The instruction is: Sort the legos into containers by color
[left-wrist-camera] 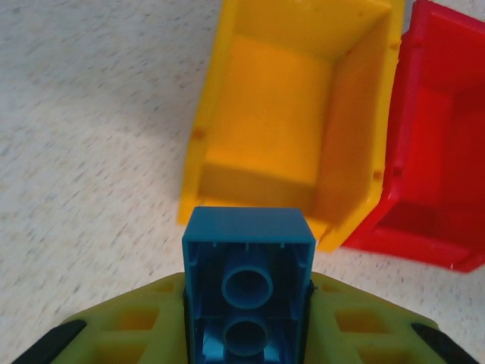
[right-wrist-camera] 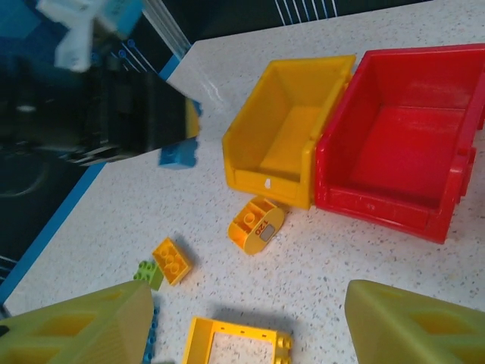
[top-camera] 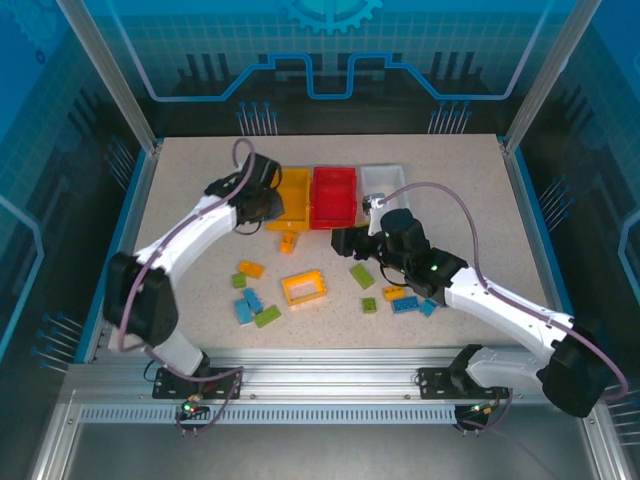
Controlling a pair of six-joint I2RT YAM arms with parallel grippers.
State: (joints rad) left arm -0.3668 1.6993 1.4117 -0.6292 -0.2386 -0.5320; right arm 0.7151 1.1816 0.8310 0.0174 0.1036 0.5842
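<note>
Pinching a small blue plastic brick (left-wrist-camera: 248, 250), the left claw (left-wrist-camera: 248, 330) hangs just beside the yellow plastic bin (left-wrist-camera: 261, 114). The right claw (right-wrist-camera: 250, 296) seems open and empty.

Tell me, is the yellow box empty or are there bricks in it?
Empty. Both wrist views look straight into the yellow box, and its floor is bare.

The desk (left-wrist-camera: 91, 114) had a matt, finely speckled, stone-like surface. The yellow bin (left-wrist-camera: 288, 114) and the red bin (left-wrist-camera: 439, 152) were smooth moulded plastic with a soft gloss. The blue brick (left-wrist-camera: 248, 250) was smooth plastic with a slight sheen. The fingers (left-wrist-camera: 129, 326) of the left tool (left-wrist-camera: 248, 311) looked like matt lime-yellow plastic. The rails (top-camera: 330, 385) at the near edge were brushed metal.
</note>
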